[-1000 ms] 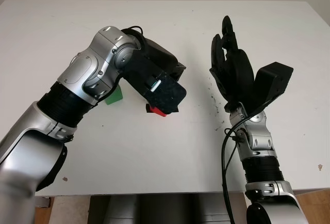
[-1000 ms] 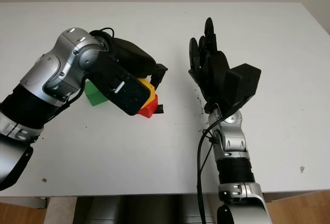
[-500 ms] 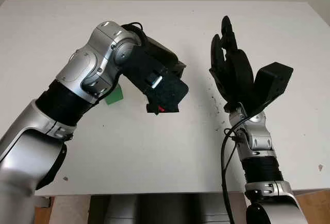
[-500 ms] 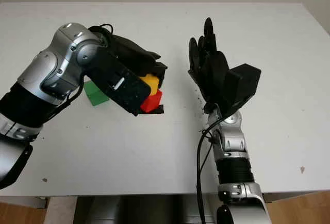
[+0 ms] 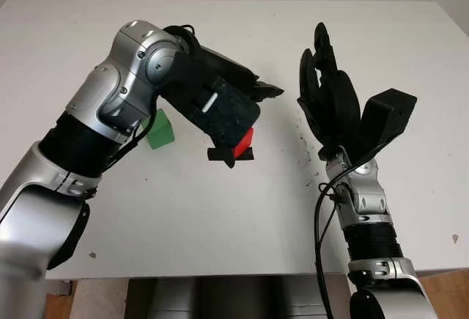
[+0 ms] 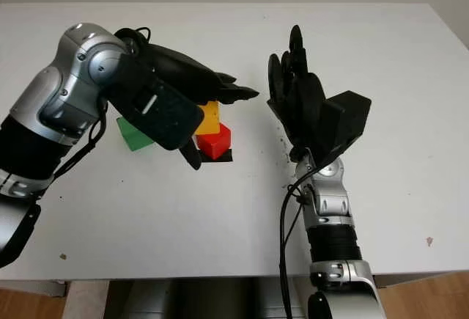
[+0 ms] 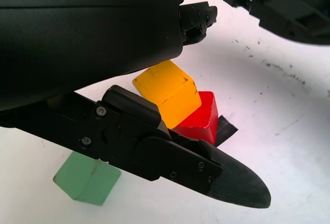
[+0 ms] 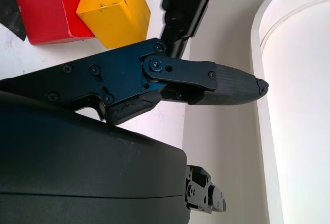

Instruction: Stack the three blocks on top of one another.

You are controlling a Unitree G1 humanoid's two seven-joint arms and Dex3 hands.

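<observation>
White table (image 6: 410, 77) everywhere. Our left robot hand (image 6: 212, 103) hangs open over the yellow block (image 6: 209, 116) leaning on the red block (image 6: 215, 141); green block (image 6: 132, 133) sits behind its wrist. We reckon they're light, rigid: pinch flat sides. Right robot hand (image 6: 297, 88) idles open.

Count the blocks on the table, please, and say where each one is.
3. The yellow block sits on the red block, which stands on a black mark on the table. The green block stands apart, beyond the left hand.
</observation>
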